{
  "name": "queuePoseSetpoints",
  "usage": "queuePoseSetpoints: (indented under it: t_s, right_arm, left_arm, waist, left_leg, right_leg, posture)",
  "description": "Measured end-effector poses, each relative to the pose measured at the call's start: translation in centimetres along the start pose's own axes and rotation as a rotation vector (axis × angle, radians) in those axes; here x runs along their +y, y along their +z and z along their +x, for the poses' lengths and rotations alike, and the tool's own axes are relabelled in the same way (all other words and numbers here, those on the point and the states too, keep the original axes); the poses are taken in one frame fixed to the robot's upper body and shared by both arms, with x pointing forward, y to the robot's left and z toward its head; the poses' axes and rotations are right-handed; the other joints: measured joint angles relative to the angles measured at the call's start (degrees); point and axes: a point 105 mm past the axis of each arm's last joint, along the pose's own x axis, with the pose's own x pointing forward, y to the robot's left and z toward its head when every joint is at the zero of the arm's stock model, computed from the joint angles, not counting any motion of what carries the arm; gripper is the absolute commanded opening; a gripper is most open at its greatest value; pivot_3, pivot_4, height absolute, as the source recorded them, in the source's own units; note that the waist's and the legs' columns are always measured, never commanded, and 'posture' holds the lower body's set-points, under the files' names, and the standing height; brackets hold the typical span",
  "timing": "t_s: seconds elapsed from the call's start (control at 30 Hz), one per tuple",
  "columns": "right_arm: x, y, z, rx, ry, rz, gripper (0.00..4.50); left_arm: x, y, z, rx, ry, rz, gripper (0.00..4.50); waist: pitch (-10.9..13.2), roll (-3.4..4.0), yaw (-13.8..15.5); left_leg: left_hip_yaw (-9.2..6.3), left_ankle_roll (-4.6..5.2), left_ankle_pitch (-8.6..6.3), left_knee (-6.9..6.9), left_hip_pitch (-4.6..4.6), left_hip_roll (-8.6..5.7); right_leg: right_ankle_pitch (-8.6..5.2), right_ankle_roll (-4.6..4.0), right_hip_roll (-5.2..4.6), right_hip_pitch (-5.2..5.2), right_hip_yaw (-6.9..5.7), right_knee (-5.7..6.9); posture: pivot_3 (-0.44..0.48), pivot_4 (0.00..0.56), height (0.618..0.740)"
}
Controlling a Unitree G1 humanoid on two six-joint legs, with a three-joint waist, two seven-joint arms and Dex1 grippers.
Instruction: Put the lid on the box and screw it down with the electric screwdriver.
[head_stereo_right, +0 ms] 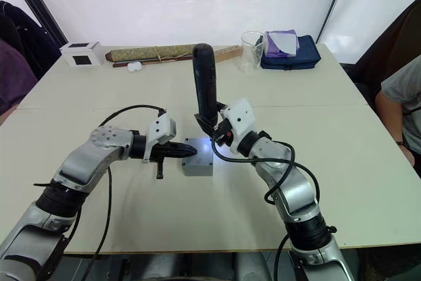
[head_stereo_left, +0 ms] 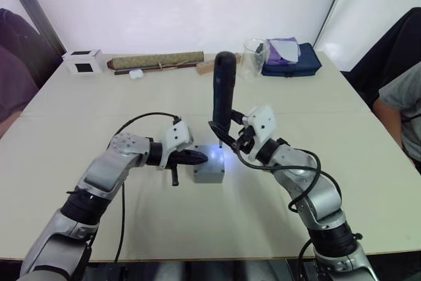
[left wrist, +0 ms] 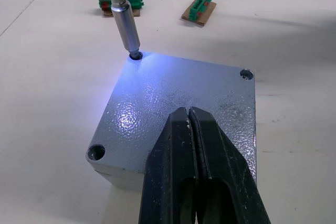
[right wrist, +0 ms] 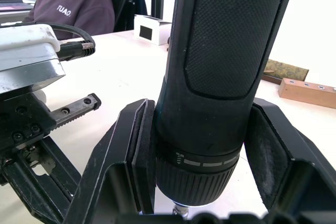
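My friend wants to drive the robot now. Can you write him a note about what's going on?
Right tool: shut on the electric screwdriver, held upright, its bit in a far corner hole of the lid, work light on.
Left tool: shut, holding nothing, tips pressing on the lid.
The lid sits on the box at mid-table.
Done: lid placed, one corner being screwed.
Left: at least two other corner holes look empty; the fourth corner is hidden.

Two silver-grey jointed arms, black elbow collars, white wrist housings with small screws. Left hand (head_stereo_left: 197, 156) and right hand (head_stereo_left: 222, 133): black two-fingered, padded. Loose black cables behind each hand.
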Motion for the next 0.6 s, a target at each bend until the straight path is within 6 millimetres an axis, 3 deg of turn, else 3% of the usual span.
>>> queuePoseSetpoints:
  t_s: [0.37, 0.5, 0.6]
  right_arm:
    - [0.1, 0.2, -0.2, -0.003, 0.018, -0.013, 2.05]
    - [-0.4, 1.8, -0.3, 0.008, 0.056, -0.033, 2.05]
    - [-1.1, 3.7, -0.4, 0.011, 0.089, -0.012, 2.05]
  left_arm:
    - [0.0, 0.0, 0.1, -0.005, -0.003, -0.001, 0.00]
    - [0.0, 0.2, 0.0, -0.011, -0.005, 0.005, 0.00]
    - [0.0, 0.4, -0.3, -0.029, -0.009, 0.001, 0.00]
  waist:
    - [0.0, 0.00, 0.0]
    - [0.2, 0.09, 0.1]
    - [0.3, 0.21, 0.1]
  left_leg:
    - [0.00, 0.00, -0.01, -0.03, -0.05, 0.04]
    - [0.02, 0.00, -0.01, -0.02, -0.32, 0.02]
    - [-0.01, 0.00, 0.01, 0.08, -1.02, 0.01]
  right_leg:
    - [-0.02, 0.01, -0.10, -0.07, 0.00, -0.07]
    - [-0.01, 0.02, -0.16, -0.19, 0.00, -0.06]
    - [0.04, 0.03, -0.14, -0.85, -0.02, 0.04]
  posture:
    - [0.000, 0.150, 0.740]
    - [0.000, 0.150, 0.740]
    - [0.000, 0.150, 0.740]
